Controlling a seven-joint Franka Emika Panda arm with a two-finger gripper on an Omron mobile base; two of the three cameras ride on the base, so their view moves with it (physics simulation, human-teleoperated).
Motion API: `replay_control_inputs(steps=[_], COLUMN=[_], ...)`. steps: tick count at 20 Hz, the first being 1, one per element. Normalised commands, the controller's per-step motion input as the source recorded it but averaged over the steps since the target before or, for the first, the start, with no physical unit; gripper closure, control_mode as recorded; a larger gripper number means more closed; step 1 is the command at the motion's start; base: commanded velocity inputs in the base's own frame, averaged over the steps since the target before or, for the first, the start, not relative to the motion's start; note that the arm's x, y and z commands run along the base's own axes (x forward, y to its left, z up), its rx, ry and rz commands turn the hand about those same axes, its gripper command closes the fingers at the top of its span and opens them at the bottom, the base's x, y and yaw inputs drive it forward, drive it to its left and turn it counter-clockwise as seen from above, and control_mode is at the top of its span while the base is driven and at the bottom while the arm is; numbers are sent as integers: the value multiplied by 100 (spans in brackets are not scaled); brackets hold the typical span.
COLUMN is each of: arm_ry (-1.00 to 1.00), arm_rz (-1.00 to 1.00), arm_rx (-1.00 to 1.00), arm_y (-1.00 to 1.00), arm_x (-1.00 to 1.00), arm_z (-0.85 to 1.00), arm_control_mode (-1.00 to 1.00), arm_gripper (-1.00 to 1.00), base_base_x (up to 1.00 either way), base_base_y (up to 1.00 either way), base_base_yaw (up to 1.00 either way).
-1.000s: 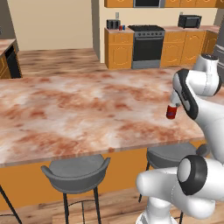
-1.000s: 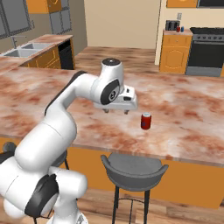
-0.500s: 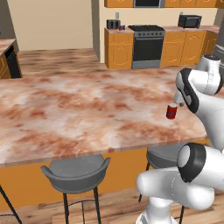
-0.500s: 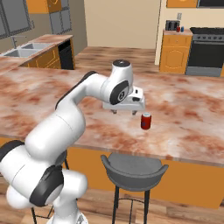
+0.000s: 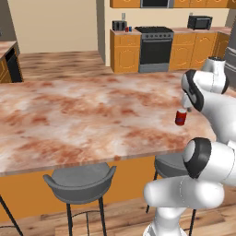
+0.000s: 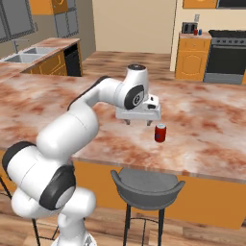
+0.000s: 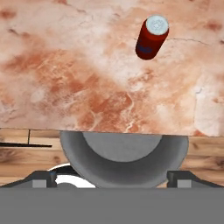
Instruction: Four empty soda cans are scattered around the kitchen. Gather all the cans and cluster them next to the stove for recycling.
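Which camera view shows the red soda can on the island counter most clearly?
The hand view: the red soda can appears large, upright, with its silver top visible. In the right base view it stands small beside the tool. In the left base view it is small, near the arm.

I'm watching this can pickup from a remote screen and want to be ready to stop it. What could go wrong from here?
The open tool hangs beside the upright red can, not over it, so a sideways approach could tip it. The can stands near the marble counter's front edge above a stool; knocked, it may roll off.
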Motion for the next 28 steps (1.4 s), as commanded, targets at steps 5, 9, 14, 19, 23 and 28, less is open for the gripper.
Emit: replay_control_inputs(steps=[5,9,14,19,23,28], arm_ry=[7,3,0,0,0,1], arm_rz=[0,0,0,0,0,0], arm_rx=[0,0,0,0,0,0], arm_y=[-10,-15,-6,-1,-6,-12], arm_x=[20,17,24,27,31,26], arm_z=[-16,-24,-27,-13,-6,-5], arm_control_mode=[-100,-100,-100,-100,-100,-100], arm_gripper=[-100,-100,-100,-100,-100,-100], base_base_x=[0,0,0,0,0,0], base_base_y=[0,0,0,0,0,0], base_base_yaw=[0,0,0,0,0,0])
